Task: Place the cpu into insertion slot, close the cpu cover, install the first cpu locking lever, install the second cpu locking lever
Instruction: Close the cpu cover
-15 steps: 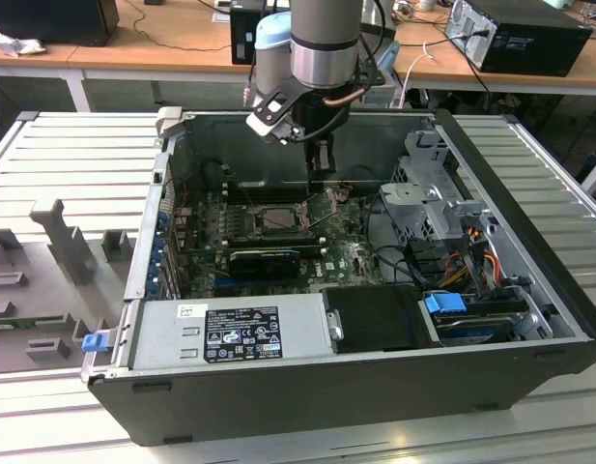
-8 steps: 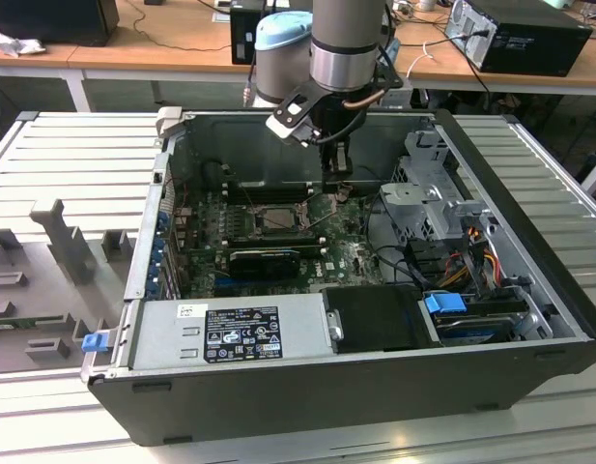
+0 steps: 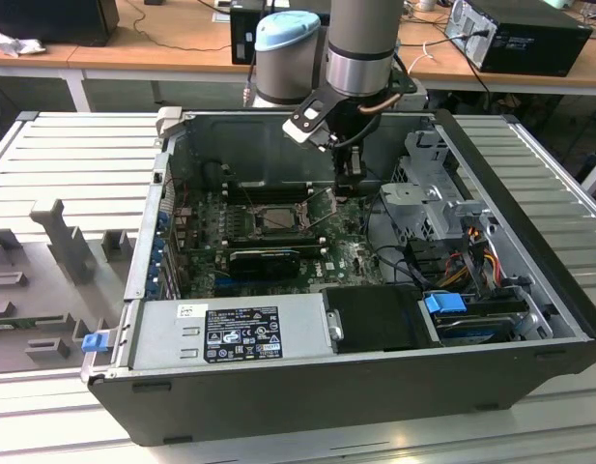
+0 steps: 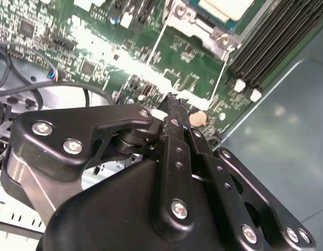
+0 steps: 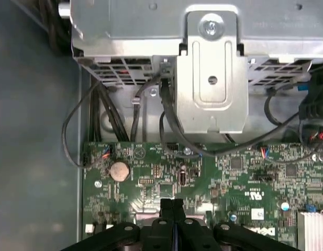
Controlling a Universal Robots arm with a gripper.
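The black two-fingered gripper (image 3: 349,179) is seen inside the open dark grey computer case (image 3: 307,387). It is placed near the square dark insertion slot with its silvery rim (image 3: 278,218), on the exterior view's right of it and apart from it. In the first wrist view its fingers (image 5: 165,209) are pressed together, and nothing is pinched between them.

The pale silver-beige square cpu (image 4: 224,6) appears to be seated in the slot and is framed by the thin silvery cpu cover (image 4: 195,26). Whether the cover lies fully flat cannot be told. Two thin wire locking levers (image 4: 159,39) are seen standing out from the slot, unlatched.

The step in hand is judged to be the first lever. It would be done well if the closed fingertips were used as one blunt pusher, set on the lever's free end away from the slot. The lever would be swept down and then sideways under its hook, with the green circuit board (image 5: 234,183) around the slot left untouched.
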